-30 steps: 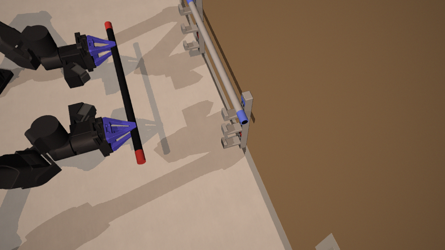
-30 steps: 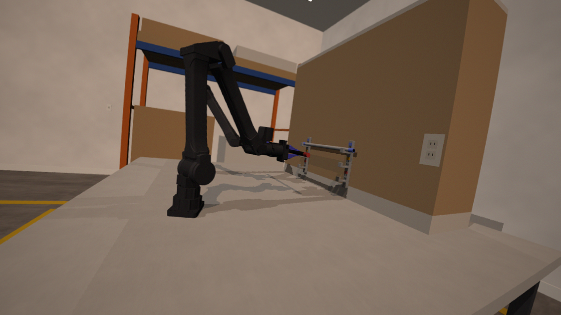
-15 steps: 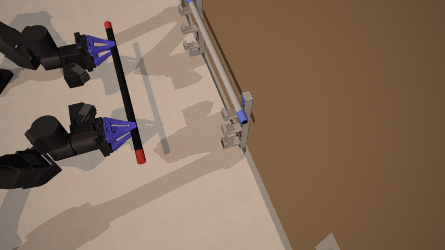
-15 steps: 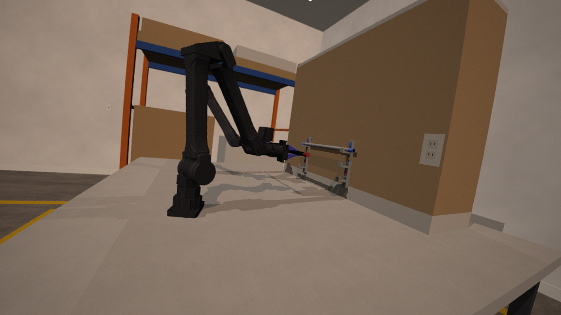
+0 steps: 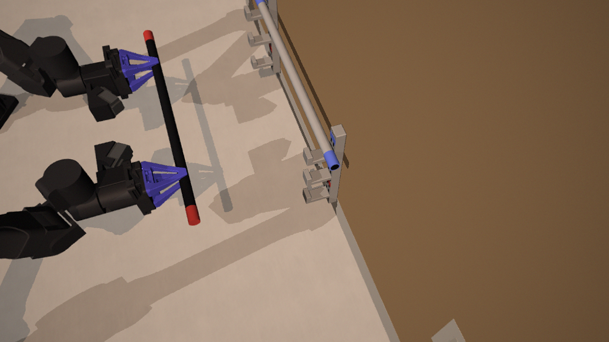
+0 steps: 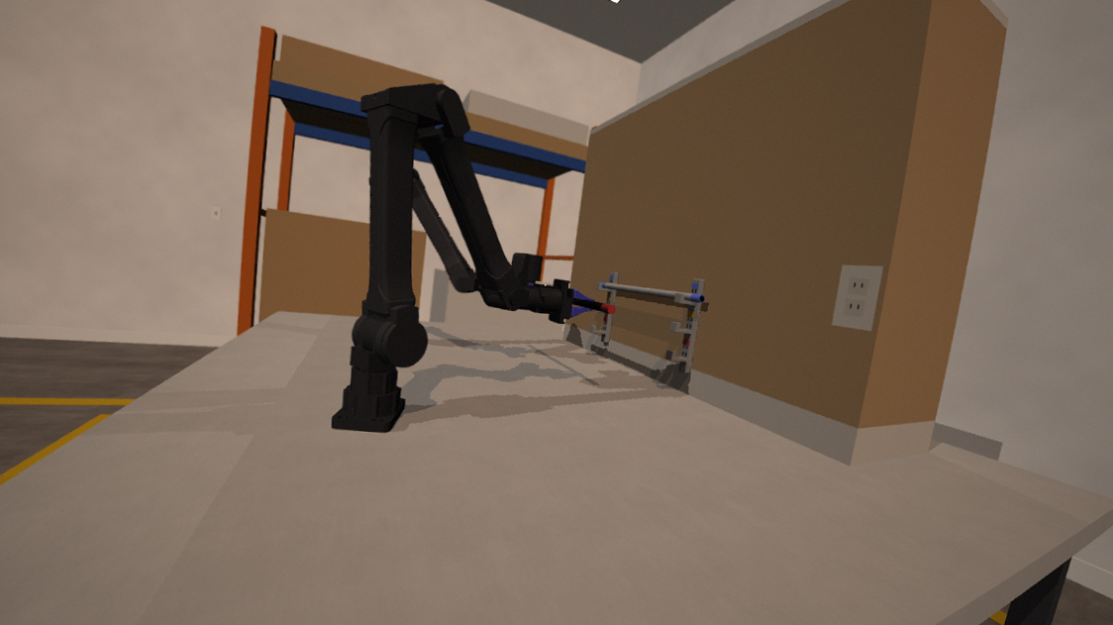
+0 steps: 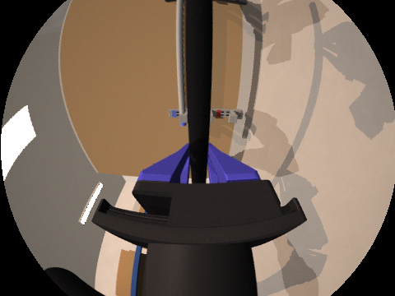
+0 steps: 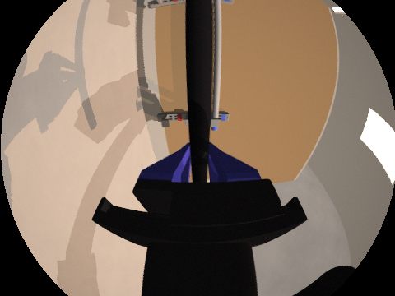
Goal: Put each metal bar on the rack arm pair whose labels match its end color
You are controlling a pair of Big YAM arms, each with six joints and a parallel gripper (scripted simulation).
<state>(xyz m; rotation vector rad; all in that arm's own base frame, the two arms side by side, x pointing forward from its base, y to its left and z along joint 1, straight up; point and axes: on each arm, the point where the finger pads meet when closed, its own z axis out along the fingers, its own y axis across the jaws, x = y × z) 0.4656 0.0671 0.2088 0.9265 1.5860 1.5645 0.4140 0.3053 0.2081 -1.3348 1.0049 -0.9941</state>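
Note:
A black bar with red ends is held off the table, in front of the rack. My left gripper is shut on it near its far end. My right gripper is shut on it near its other end. A grey bar with blue ends lies on the top pair of rack arms, under the blue labels. A red label marks the lowest pair; a yellow label marks the middle. Both lower pairs hold no bar.
The rack's uprights stand against the brown wall panel. The hooked rack arms point toward me. A wall outlet is on the panel, well off to the side of the rack.

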